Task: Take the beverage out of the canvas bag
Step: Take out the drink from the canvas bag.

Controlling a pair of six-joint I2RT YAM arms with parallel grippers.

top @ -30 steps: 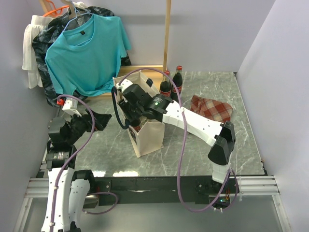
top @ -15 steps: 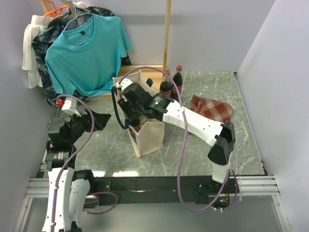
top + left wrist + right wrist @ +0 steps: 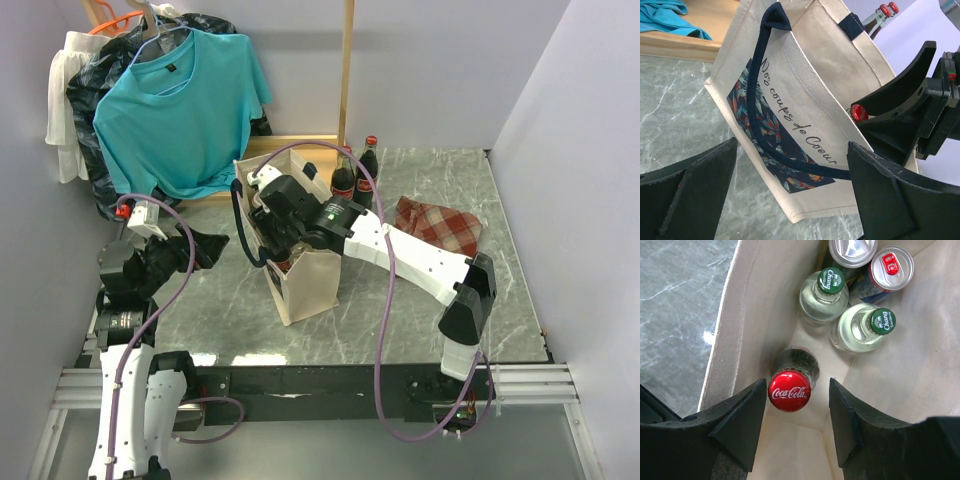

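The cream canvas bag point(image 3: 312, 288) with navy handles stands upright mid-table. My right gripper point(image 3: 281, 246) reaches down into its mouth. In the right wrist view a dark Coca-Cola bottle with a red cap point(image 3: 789, 392) stands against the bag's inner wall point(image 3: 754, 305), and my right gripper point(image 3: 797, 385) is open around that cap: the left finger is close to it, the right finger stands apart. My left gripper point(image 3: 792, 145) is open and faces the bag's printed side point(image 3: 805, 100) from the left, touching nothing. The red cap point(image 3: 859, 112) shows at the bag's mouth.
Inside the bag are also two clear green-capped bottles point(image 3: 832, 281) point(image 3: 882, 320) and two cans point(image 3: 891, 265). Behind the bag stand two cola bottles point(image 3: 356, 172). A plaid cloth point(image 3: 437, 225) lies to the right. A teal shirt point(image 3: 180, 110) hangs on a wooden rack point(image 3: 346, 70).
The right arm's elbow has swung slightly right while its gripper stays in the bag's mouth. The left arm has barely shifted.
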